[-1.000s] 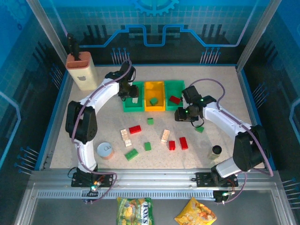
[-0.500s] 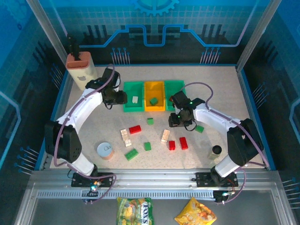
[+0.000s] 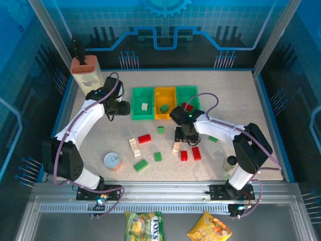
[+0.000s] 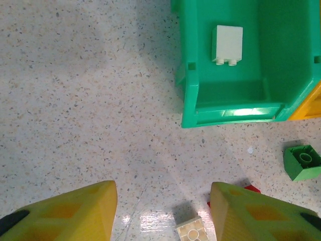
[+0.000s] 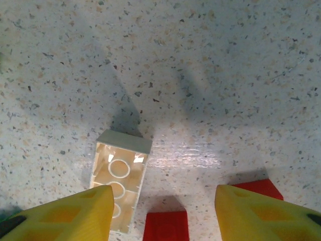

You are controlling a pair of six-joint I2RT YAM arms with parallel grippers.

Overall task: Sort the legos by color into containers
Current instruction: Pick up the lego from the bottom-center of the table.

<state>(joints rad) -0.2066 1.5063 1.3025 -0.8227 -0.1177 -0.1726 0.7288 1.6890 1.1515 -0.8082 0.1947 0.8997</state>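
Note:
Three trays stand in a row: left green tray (image 3: pixel 136 113), orange tray (image 3: pixel 165 93), right green tray (image 3: pixel 188 91). A cream brick (image 3: pixel 144 106) (image 4: pixel 227 45) lies in the left green tray (image 4: pixel 200 95), a green brick (image 3: pixel 164 108) in the orange one, a red brick (image 3: pixel 188 106) in the right one. My left gripper (image 3: pixel 120 108) (image 4: pixel 163 216) hangs open left of the trays, above bare table. My right gripper (image 3: pixel 181 134) (image 5: pixel 163 216) is open just above an upturned cream brick (image 3: pixel 176 146) (image 5: pixel 118 183) and a red brick (image 3: pixel 183 155) (image 5: pixel 165 226).
Loose bricks lie mid-table: red (image 3: pixel 144 138), cream (image 3: pixel 134 146), green (image 3: pixel 160 129), green (image 3: pixel 158 156), green (image 3: pixel 140 165), red (image 3: pixel 196 153), green (image 3: pixel 213 138). A white-lidded can (image 3: pixel 113 161) sits front left, a dark cup (image 3: pixel 231 160) front right, a knife block (image 3: pixel 86 75) back left.
My left gripper has drawn back leftward from over the left green tray, and the cream brick now lies uncovered in it. My right gripper moved left and nearer, over the loose cream and red bricks.

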